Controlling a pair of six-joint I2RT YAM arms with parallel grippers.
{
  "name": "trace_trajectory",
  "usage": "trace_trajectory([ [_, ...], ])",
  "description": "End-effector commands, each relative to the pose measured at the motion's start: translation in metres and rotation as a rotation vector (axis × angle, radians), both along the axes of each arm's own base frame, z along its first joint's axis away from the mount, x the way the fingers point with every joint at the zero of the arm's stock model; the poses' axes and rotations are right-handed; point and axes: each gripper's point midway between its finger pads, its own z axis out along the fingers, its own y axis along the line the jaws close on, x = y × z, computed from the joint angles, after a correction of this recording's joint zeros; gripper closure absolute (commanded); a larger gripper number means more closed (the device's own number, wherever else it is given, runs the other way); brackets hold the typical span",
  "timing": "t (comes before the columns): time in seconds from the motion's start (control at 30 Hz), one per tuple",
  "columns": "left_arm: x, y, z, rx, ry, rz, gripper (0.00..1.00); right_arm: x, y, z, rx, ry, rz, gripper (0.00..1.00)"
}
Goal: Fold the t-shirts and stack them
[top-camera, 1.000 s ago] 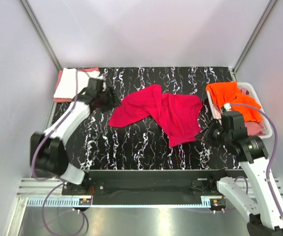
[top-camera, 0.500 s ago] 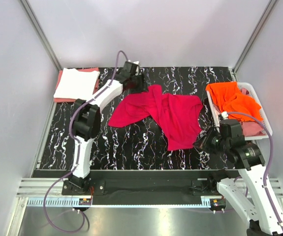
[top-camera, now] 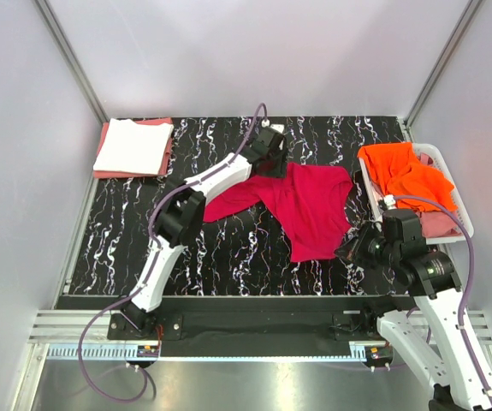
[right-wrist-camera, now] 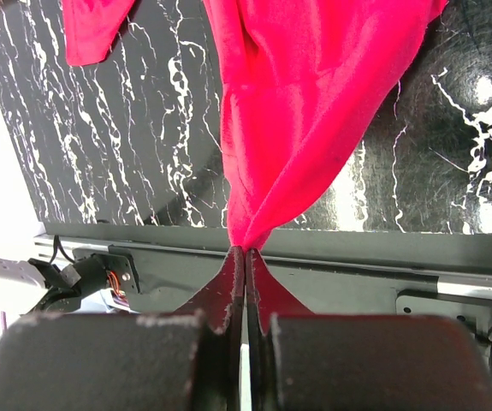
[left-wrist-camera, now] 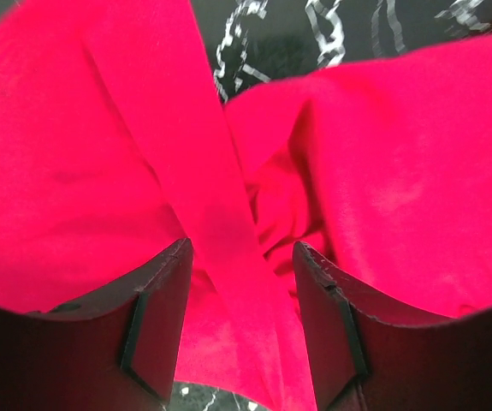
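a: which step are we on?
b: flattening the red shirt (top-camera: 310, 205) before folding; it's crumpled and twisted mid table (top-camera: 228, 248); right gripper (right-wrist-camera: 246, 250) clamped on its near corner; left gripper (left-wrist-camera: 241, 257) jaws apart over a cloth ridge at the far edge
a: next?
b: i'd close left, then pull both outward

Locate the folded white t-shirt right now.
Top external view: the white t-shirt lies folded at the far left corner of the table, on top of the salmon-pink t-shirt. It sits left of the crimson-red t-shirt and apart from it.
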Motion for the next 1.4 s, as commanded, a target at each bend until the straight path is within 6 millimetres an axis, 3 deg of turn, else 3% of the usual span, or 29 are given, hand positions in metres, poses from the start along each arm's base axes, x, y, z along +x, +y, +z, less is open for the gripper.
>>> trace_trajectory([
  [0.0,0.010,0.007,-0.010,0.022,-0.018,0.017,0.45,0.002,0.004,0.021,0.028,-0.074,0.023,1.00],
  [0.1,0.007,0.003,-0.020,0.014,0.004,-0.003,0.45,0.001,0.003,0.023,0.034,-0.080,0.015,1.00],
  [0.17,0.006,0.005,-0.024,0.022,0.010,0.003,0.51,0.000,0.003,0.023,0.036,-0.080,0.008,1.00],
  [0.27,0.005,0.006,-0.009,0.009,-0.012,0.001,0.81,0.001,0.001,0.024,0.034,-0.088,-0.005,1.00],
  [0.3,0.006,0.004,-0.002,-0.003,-0.029,-0.009,0.95,0.000,0.001,0.023,0.032,-0.087,-0.004,1.00],
  [0.33,0.006,0.003,0.004,-0.011,-0.040,-0.015,1.00,0.001,0.001,0.023,0.032,-0.087,-0.006,1.00],
  [0.5,-0.003,0.015,0.037,-0.023,-0.086,0.002,1.00,0.001,-0.002,0.015,0.013,-0.074,-0.015,1.00],
  [0.53,-0.011,0.026,0.028,-0.002,-0.062,0.017,1.00,0.001,-0.003,0.015,0.009,-0.075,-0.016,1.00],
  [0.57,-0.015,0.035,0.050,-0.019,-0.087,0.044,1.00,0.001,-0.004,0.014,0.003,-0.075,-0.019,1.00],
  [0.6,-0.020,0.042,0.054,-0.038,-0.074,0.081,1.00,0.002,-0.005,0.013,-0.002,-0.075,-0.022,1.00],
  [0.63,-0.034,0.056,0.038,-0.020,-0.025,0.105,1.00,0.002,-0.006,0.012,-0.011,-0.073,-0.026,1.00],
  [0.67,-0.039,0.065,0.063,-0.085,-0.039,0.142,1.00,0.004,-0.011,0.011,-0.031,-0.072,-0.047,1.00],
  [0.7,-0.047,0.072,0.065,-0.105,-0.026,0.155,1.00,0.003,-0.013,0.009,-0.042,-0.058,-0.059,1.00],
  [0.73,-0.064,0.086,0.046,-0.089,0.020,0.176,1.00,0.004,-0.016,0.008,-0.055,-0.055,-0.073,1.00],
  [0.77,-0.070,0.098,0.069,-0.128,-0.009,0.201,1.00,0.006,-0.021,0.006,-0.079,-0.053,-0.096,1.00],
  [0.8,-0.078,0.106,0.071,-0.149,0.001,0.229,1.00,0.006,-0.024,0.004,-0.093,-0.047,-0.102,1.00],
  [0.83,-0.096,0.120,0.052,-0.127,0.043,0.244,1.00,0.007,-0.025,0.004,-0.103,-0.045,-0.106,1.00],
  [0.87,-0.103,0.125,0.074,-0.189,0.004,0.255,1.00,0.009,-0.026,0.005,-0.110,-0.048,-0.112,1.00],
  [0.9,-0.113,0.129,0.073,-0.202,0.012,0.248,0.99,0.010,-0.027,0.005,-0.116,-0.048,-0.111,1.00],
  [0.93,-0.129,0.138,0.057,-0.187,0.047,0.251,0.98,0.011,-0.027,0.005,-0.120,-0.044,-0.111,1.00],
  [0.97,-0.138,0.145,0.066,-0.225,0.047,0.281,0.98,0.012,-0.027,0.006,-0.121,-0.049,-0.107,1.00],
  [1.0,-0.146,0.150,0.062,-0.240,0.062,0.303,0.98,0.013,-0.027,0.007,-0.130,-0.056,-0.099,1.00],
  [1.07,-0.176,0.164,0.037,-0.258,0.132,0.354,0.91,0.016,-0.028,0.008,-0.137,-0.057,-0.099,1.00],
  [1.1,-0.197,0.177,0.009,-0.220,0.189,0.377,0.89,0.017,-0.028,0.008,-0.140,-0.055,-0.099,1.00],
  [1.2,-0.221,0.199,-0.017,-0.160,0.220,0.415,0.81,0.019,-0.028,0.010,-0.140,-0.054,-0.106,1.00],
  [1.27,-0.229,0.211,-0.017,-0.041,0.196,0.344,0.72,0.019,-0.022,0.015,-0.117,-0.065,-0.083,1.00],
  [1.3,-0.218,0.208,0.002,-0.019,0.143,0.317,0.63,0.019,-0.021,0.016,-0.110,-0.068,-0.075,1.00],
  [1.37,-0.210,0.202,0.021,0.088,0.047,0.211,0.56,0.019,-0.015,0.020,-0.083,-0.084,-0.054,1.00],
])
